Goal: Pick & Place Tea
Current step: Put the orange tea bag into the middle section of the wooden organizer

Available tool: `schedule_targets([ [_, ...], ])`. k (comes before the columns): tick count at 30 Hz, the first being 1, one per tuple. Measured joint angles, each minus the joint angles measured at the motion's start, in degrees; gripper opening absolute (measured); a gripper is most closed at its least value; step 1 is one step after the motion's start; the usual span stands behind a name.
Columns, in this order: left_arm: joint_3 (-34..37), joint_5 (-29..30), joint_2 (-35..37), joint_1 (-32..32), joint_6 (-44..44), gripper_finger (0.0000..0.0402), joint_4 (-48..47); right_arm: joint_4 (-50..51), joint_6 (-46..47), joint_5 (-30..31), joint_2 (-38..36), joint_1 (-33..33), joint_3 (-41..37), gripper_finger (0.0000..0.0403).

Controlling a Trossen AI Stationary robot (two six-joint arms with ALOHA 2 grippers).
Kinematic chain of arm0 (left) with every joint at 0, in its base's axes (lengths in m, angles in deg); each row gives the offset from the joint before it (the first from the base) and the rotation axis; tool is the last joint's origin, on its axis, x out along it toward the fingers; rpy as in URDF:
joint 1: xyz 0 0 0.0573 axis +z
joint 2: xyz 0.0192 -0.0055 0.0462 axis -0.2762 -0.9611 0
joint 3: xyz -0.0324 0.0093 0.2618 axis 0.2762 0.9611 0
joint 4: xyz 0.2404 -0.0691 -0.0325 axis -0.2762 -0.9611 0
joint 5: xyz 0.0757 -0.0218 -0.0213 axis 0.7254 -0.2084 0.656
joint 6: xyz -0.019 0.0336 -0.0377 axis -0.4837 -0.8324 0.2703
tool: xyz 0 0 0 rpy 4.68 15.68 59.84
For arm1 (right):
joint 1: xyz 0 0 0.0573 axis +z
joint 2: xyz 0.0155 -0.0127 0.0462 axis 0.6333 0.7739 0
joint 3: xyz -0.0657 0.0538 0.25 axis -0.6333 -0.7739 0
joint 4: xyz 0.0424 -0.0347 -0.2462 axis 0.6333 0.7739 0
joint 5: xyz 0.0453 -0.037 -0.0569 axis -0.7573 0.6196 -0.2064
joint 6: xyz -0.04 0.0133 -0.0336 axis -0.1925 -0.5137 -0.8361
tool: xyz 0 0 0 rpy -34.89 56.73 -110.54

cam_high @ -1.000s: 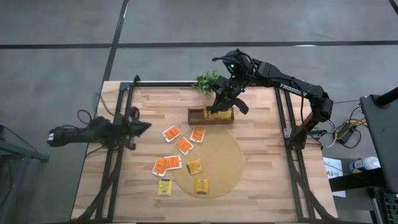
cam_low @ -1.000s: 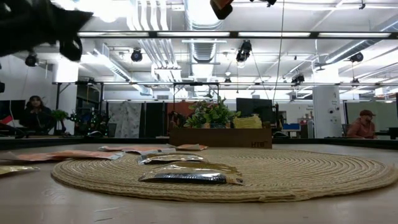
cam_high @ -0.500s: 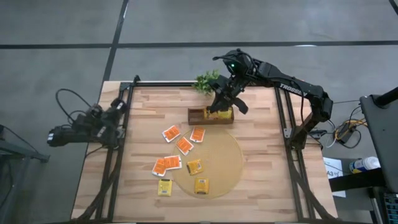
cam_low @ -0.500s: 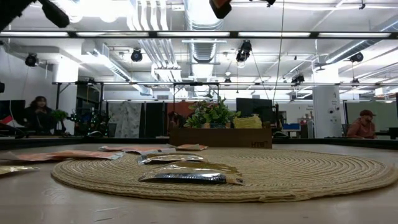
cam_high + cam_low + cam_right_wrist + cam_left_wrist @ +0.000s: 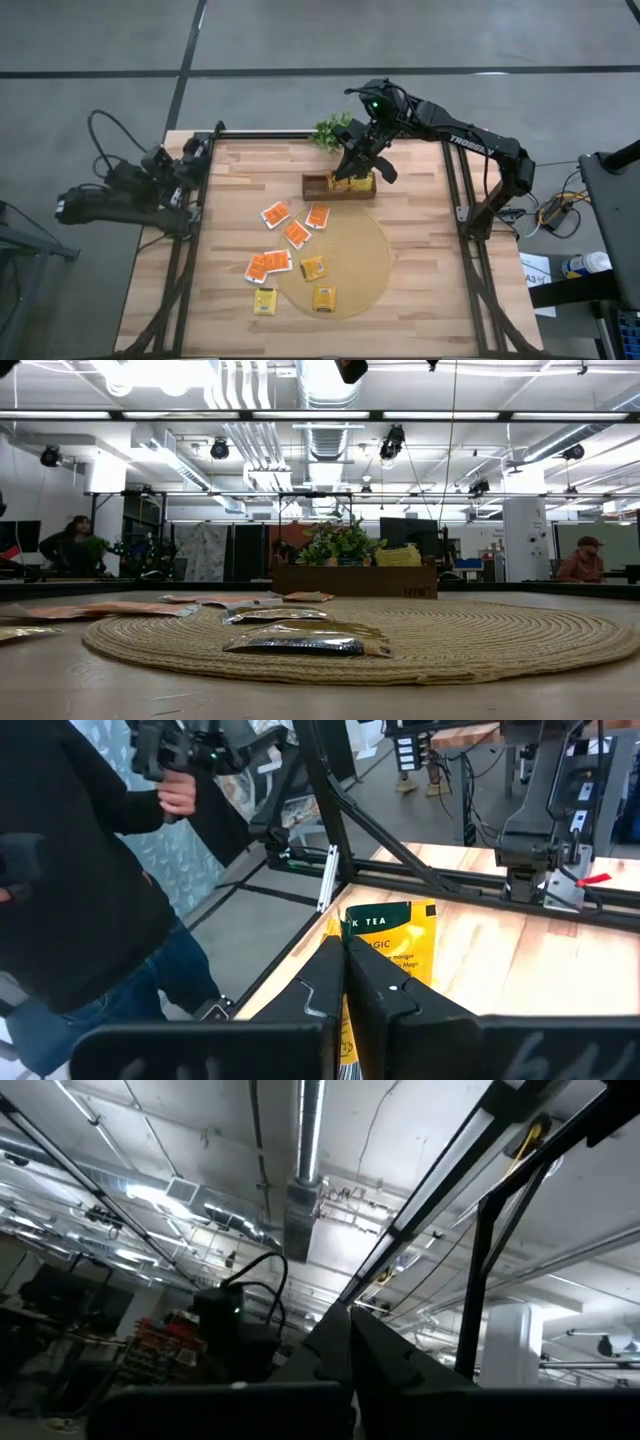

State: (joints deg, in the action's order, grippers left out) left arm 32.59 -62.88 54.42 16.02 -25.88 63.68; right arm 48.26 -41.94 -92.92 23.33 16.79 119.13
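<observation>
While R hand [image 5: 352,182] is hanging over the box [image 5: 318,187] w/ a yellow packet [image 5: 385,952] pinched, prob. to drop it in, other tea [image 5: 296,233] is lying on counter [image 5: 420,290] & mat [image 5: 365,262]. L hand [image 5: 192,158], closed & empty, is rising at the edge.

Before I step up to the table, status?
Right gripper shut on yellow tea packet over wooden box. Left gripper shut, empty, off table's left edge. Nothing blocking.

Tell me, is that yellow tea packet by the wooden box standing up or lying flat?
Standing up: the yellow tea packet is pinched upright in the right gripper, over the wooden box.
</observation>
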Motion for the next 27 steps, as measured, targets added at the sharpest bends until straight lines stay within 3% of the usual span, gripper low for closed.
schedule_targets([
  [8, -11.77, -2.12, -8.69, 0.0, 0.47, 0.0098, -13.38, -0.27, 1.01, -0.69, -0.7, 0.24, 0.0, 0.0008],
  [14, -17.46, -4.06, -14.4, 0.07, -2.84, 0.0162, -15.85, -7.62, 4.79, -5.17, -1.46, 0.51, -0.02, 0.0008],
  [20, -21.49, -6.59, -21.05, 0.57, -2.84, 0.0176, -17.91, -16.71, 11.52, -8.04, -1.62, 0.52, -0.02, 0.0008],
  [27, -30.23, -9.7, -28.65, 0.83, -4.68, 0.0177, -25.47, -17.97, 12.04, -8.04, -1.62, 0.52, -0.02, 0.0008],
])
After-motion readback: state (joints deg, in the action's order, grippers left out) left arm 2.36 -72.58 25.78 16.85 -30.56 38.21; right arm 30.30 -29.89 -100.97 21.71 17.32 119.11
